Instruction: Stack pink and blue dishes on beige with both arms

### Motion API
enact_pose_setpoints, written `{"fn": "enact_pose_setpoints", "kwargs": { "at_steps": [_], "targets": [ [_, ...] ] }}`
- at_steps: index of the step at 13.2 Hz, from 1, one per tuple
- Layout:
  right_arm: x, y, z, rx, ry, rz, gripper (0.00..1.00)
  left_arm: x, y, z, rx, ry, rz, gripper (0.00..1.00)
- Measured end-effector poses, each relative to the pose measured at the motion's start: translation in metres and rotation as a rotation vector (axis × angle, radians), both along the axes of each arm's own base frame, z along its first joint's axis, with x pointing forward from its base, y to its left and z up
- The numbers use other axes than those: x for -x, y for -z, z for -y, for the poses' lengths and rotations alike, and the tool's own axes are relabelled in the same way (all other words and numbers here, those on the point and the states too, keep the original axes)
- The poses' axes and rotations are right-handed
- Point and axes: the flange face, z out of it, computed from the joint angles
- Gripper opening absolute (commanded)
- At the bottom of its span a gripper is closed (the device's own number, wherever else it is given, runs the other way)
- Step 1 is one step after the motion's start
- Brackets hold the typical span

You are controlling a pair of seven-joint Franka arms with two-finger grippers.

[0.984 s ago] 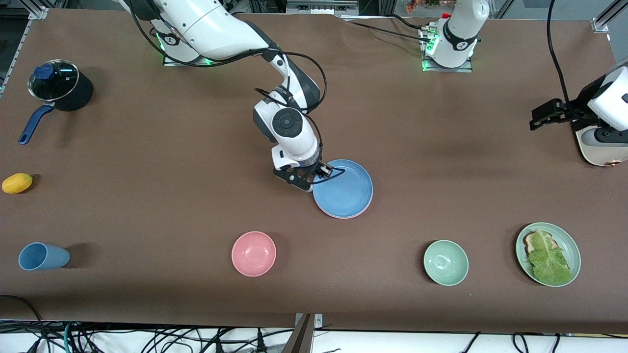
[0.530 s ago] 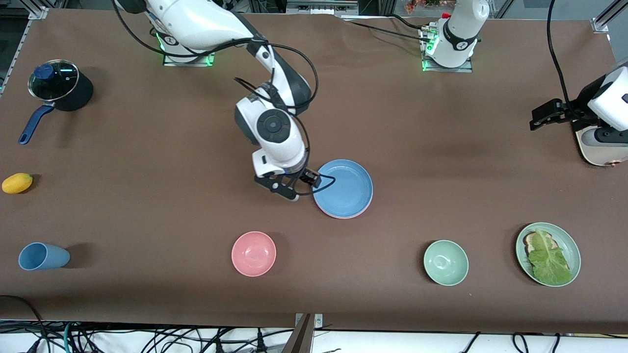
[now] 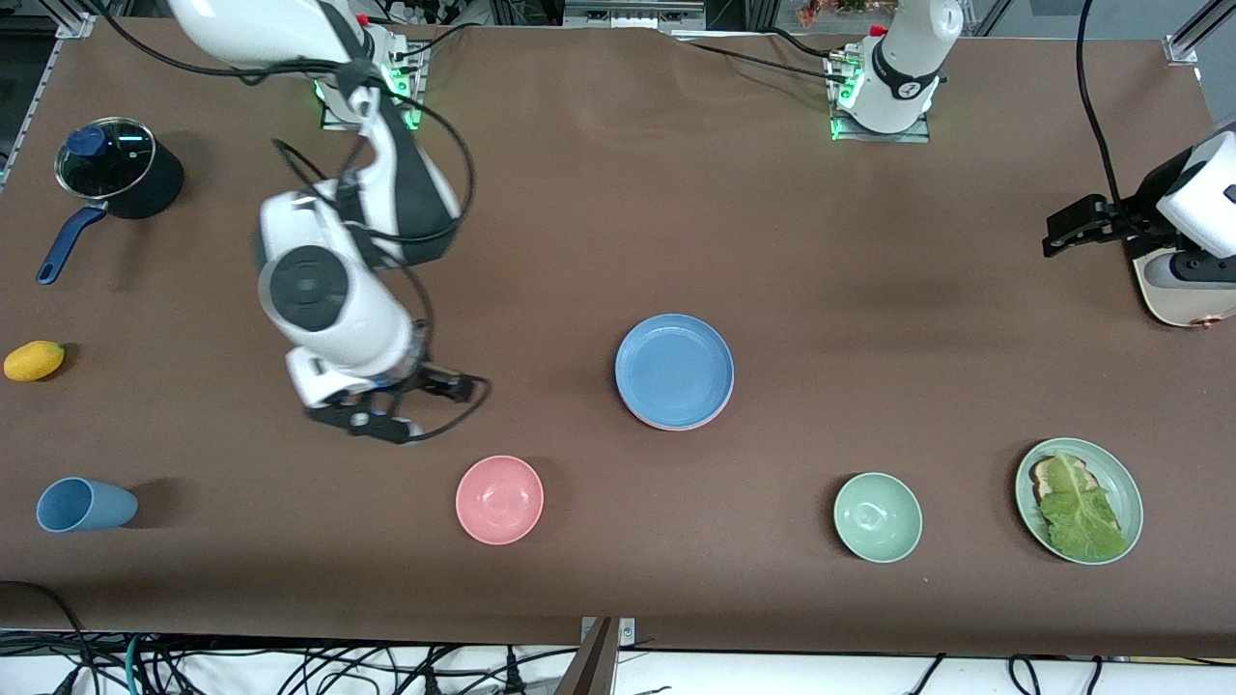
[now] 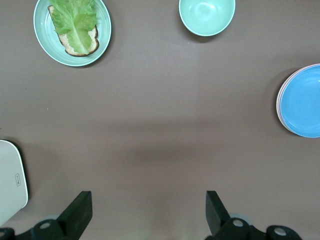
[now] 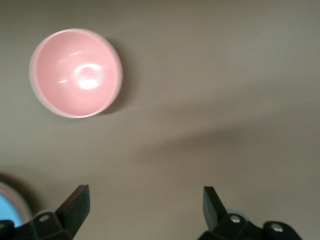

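A light blue plate (image 3: pixel 674 369) lies at mid table on top of a pink plate, of which only a thin rim (image 3: pixel 678 426) shows. Any beige plate under them is hidden. The left wrist view shows the blue plate (image 4: pixel 302 102) with the pink rim (image 4: pixel 278 104) at its edge. My right gripper (image 3: pixel 391 415) hangs open and empty over bare table, toward the right arm's end from the stack; its wrist view shows it (image 5: pixel 146 195) holding nothing. My left gripper (image 3: pixel 1062 232) waits open (image 4: pixel 147 200) above the left arm's end of the table.
A pink bowl (image 3: pixel 499 499) (image 5: pixel 75 72) sits nearer the front camera than my right gripper. Along the front stand a blue cup (image 3: pixel 85 505), a green bowl (image 3: pixel 877 516) and a green plate with lettuce (image 3: pixel 1079 500). A pot (image 3: pixel 118 169) and yellow fruit (image 3: pixel 34 360) are at the right arm's end.
My right gripper opened, let go of the blue plate's rim and drew away toward the right arm's end. The blue plate stays on the stack. The left arm has not moved.
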Motion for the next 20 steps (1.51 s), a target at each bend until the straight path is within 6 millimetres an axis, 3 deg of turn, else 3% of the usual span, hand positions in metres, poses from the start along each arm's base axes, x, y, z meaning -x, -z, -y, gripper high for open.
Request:
{"fn": "enact_pose_setpoints", "kwargs": {
  "at_steps": [3,6,8,13,17,20],
  "targets": [
    [0.011,-0.053,0.063,-0.016,-0.014,-0.034,1.00,0.000,0.000,0.000,0.000,0.000,0.000,1.00],
    [0.039,-0.090,0.087,-0.047,-0.028,-0.030,1.00,0.000,0.000,0.000,0.000,0.000,0.001,1.00],
    [0.051,-0.101,0.100,-0.058,-0.063,-0.049,1.00,0.000,0.000,0.000,0.000,0.000,0.001,1.00],
    [0.059,-0.129,0.161,-0.081,-0.114,-0.064,1.00,0.000,-0.001,0.000,0.000,0.000,0.001,1.00],
    [0.077,-0.165,0.170,-0.073,-0.168,-0.038,1.00,-0.001,-0.001,0.000,0.000,0.000,0.002,1.00],
    [0.080,-0.167,0.167,-0.072,-0.178,-0.041,1.00,-0.001,-0.001,0.000,0.000,0.000,0.002,1.00]
  ]
}}
